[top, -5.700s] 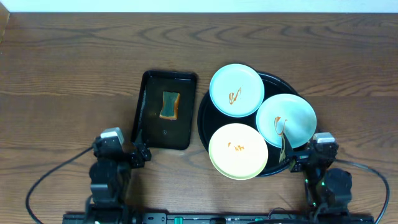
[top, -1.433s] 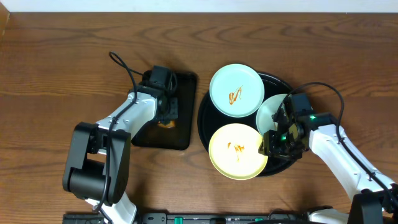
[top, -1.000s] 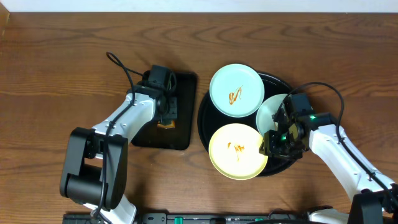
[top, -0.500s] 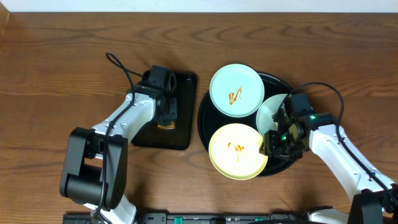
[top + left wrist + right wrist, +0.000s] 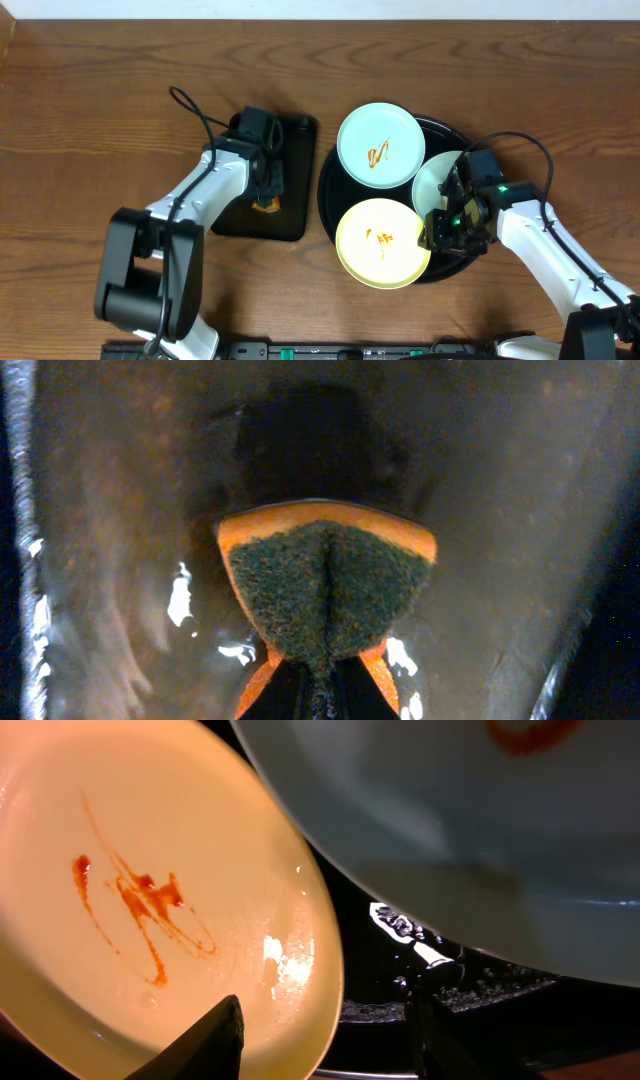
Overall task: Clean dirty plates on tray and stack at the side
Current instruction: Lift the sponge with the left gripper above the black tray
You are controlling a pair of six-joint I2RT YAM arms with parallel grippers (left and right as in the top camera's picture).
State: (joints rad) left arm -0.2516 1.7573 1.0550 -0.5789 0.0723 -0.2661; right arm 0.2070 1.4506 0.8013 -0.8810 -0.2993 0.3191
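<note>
Three plates lie on the round black tray (image 5: 328, 190): a mint one (image 5: 380, 145) at the back, a second mint one (image 5: 438, 178) on the right, and a yellow one (image 5: 380, 245) in front, all with orange sauce squiggles. My left gripper (image 5: 268, 185) is shut on the sponge (image 5: 325, 595), pinching it so its green side bulges over the wet rectangular tray (image 5: 120, 510). My right gripper (image 5: 325, 1035) is open and low, astride the yellow plate's (image 5: 150, 890) right rim. One finger (image 5: 215, 1045) is over that plate, the other over the tray (image 5: 380, 980) beneath the mint plate (image 5: 450, 820).
The rectangular black tray (image 5: 240, 205) lies left of the round one, with a narrow strip of wooden table (image 5: 100, 100) between them. Bare wood stretches to the left, at the back and right of the round tray. Cables trail from both arms.
My left gripper has closed on the sponge in the rectangular tray, squeezing it narrower. The right arm and the plates have not moved over the last second.
</note>
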